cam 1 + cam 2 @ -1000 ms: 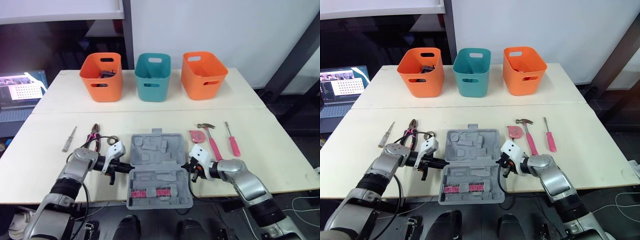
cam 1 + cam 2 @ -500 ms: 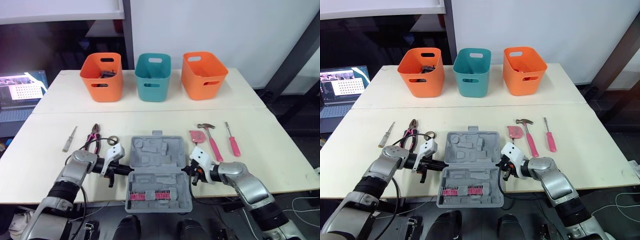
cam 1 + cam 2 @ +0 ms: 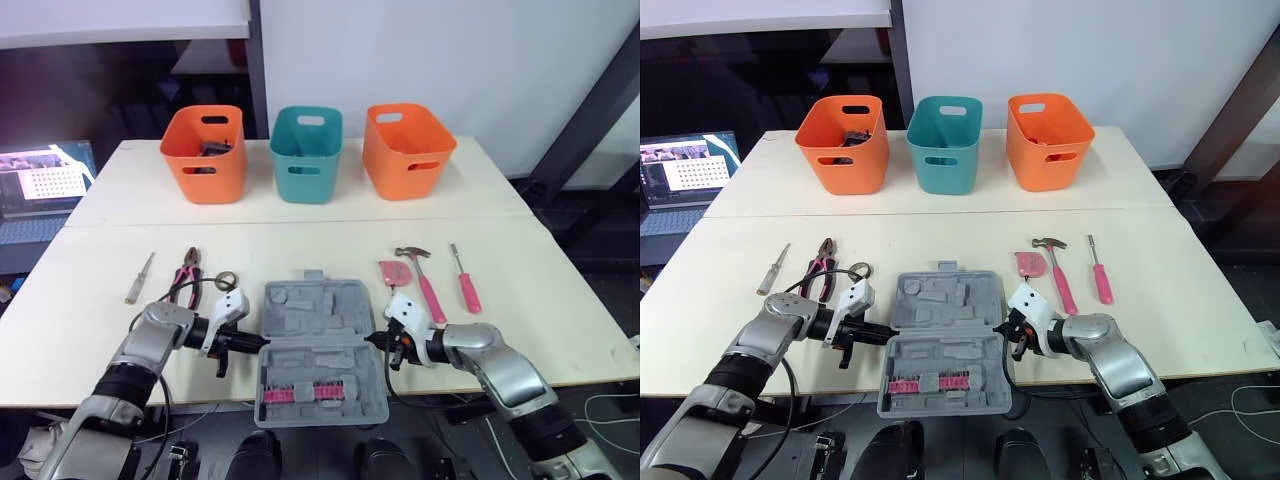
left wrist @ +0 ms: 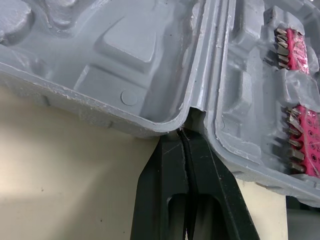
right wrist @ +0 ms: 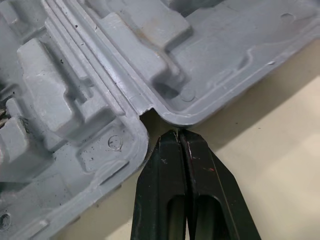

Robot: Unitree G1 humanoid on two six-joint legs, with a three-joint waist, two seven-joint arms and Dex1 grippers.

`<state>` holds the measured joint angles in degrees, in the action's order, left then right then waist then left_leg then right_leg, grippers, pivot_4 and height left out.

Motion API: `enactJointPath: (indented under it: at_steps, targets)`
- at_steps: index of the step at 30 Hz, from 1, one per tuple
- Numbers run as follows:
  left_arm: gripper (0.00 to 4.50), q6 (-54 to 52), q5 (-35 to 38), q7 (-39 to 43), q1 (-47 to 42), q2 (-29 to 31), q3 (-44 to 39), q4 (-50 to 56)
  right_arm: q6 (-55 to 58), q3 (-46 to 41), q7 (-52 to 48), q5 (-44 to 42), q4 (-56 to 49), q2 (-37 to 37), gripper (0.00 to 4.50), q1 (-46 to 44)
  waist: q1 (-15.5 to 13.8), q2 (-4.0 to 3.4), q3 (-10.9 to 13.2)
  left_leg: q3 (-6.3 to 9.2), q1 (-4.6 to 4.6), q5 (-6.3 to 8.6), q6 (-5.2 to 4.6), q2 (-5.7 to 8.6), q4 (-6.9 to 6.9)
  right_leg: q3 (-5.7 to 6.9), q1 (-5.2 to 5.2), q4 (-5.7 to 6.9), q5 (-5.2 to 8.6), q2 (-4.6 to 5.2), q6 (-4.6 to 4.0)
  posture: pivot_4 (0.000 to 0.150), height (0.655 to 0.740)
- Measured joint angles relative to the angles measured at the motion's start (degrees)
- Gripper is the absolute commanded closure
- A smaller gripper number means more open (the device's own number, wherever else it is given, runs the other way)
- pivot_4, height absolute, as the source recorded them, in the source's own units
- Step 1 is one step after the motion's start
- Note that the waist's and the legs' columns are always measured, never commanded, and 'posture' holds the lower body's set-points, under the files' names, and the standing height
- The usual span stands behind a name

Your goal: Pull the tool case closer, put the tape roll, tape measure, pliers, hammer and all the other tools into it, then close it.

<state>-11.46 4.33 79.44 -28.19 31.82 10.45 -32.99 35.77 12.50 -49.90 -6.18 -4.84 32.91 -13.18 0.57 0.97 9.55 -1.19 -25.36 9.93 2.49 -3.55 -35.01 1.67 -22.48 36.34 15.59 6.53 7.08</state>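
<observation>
Treat as light, stiff and slippery the open grey moulded-plastic tool case [image 3: 320, 345] at the pale table's [image 3: 560, 330] near edge, steering by its hinge notches, touched by left gripper [image 4: 183, 137] and right gripper [image 5: 178, 134], jaws closed empty.

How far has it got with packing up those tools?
The open tool case sits at the near edge of the table, so the pull looks mostly done. In hand: the left gripper and right gripper, both shut, have their tips at its hinge notches. Left: pliers, tape roll, tape measure, hammer, pale screwdriver and red screwdriver lie outside; then closing.
</observation>
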Motion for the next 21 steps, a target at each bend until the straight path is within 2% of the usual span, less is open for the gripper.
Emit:
enactJointPath:
  at_steps: [5, 10, 12, 13, 15, 20, 21]
  targets:
    - [4.50, 5.70, -1.05, -4.13, -4.69, 4.69, -1.65, -9.16, -0.49, -4.96, -0.46, -2.50, -0.31, 3.97, 4.44, 3.37, 0.10, 0.01, 0.01, -0.01, -0.02, 0.00, 0.00, 0.00, 0.01, -0.01, -0.02, -0.05, 0.00, 0.00, 0.00, 0.150, 0.7400]
    - [4.50, 5.50, 1.81, -2.87, -2.56, 8.30, -6.15, -10.36, -0.16, -13.49, -2.02, -8.23, -7.50, 7.02, 4.44, 10.42, 0.00, 0.00, 0.02, -0.02, -0.07, 0.00, 0.00, -0.03, 0.07, 0.00, -0.08, -0.05, -0.05, 0.00, 0.08, 0.150, 0.7400]
    - [3.94, 4.24, 4.26, -1.58, -0.50, 9.25, -8.43, -8.18, 1.29, -18.23, -2.60, -12.54, -11.55, 7.01, 4.50, 12.98, -0.03, 0.03, 0.04, -0.01, -0.08, 0.01, 0.01, -0.04, 0.04, 0.00, -0.06, -0.06, -0.01, 0.00, 0.00, 0.150, 0.7400]
    - [3.60, 3.52, 6.08, -0.85, 0.82, 9.94, -9.92, -6.24, 1.86, -21.31, -2.95, -14.85, -13.85, 7.13, 4.22, 14.97, -0.05, 0.04, 0.04, -0.02, -0.10, 0.01, 0.01, -0.04, 0.03, 0.00, -0.06, -0.08, 0.00, 0.01, -0.01, 0.150, 0.7400]
    - [2.61, 2.85, 8.69, -0.13, 3.31, 12.61, -12.92, -3.74, 2.27, -27.00, -3.77, -17.65, -17.29, 8.84, 3.54, 19.56, -0.21, 0.04, 0.05, -0.01, -0.09, 0.01, 0.01, -0.04, 0.03, 0.00, -0.03, -0.11, 0.01, 0.01, -0.03, 0.150, 0.7400]
    - [0.25, 5.38, 11.68, -2.23, 9.93, 17.91, -21.52, -0.69, 0.97, -40.92, -4.84, -21.76, -19.10, 9.59, 1.27, 29.39, -0.31, -0.01, 0.02, -0.05, -0.02, 0.03, 0.04, -0.06, 0.06, 0.00, 0.02, -0.22, 0.07, 0.07, -0.15, 0.150, 0.7400]
    - [0.00, 6.66, 12.02, -2.52, 11.43, 18.40, -22.89, -1.14, -0.03, -43.28, -5.15, -22.27, -19.12, 9.52, 0.68, 30.94, -0.29, -0.02, 0.02, -0.05, -0.02, 0.03, 0.05, -0.06, 0.07, 0.00, -0.01, -0.24, 0.11, 0.08, -0.22, 0.150, 0.7400]
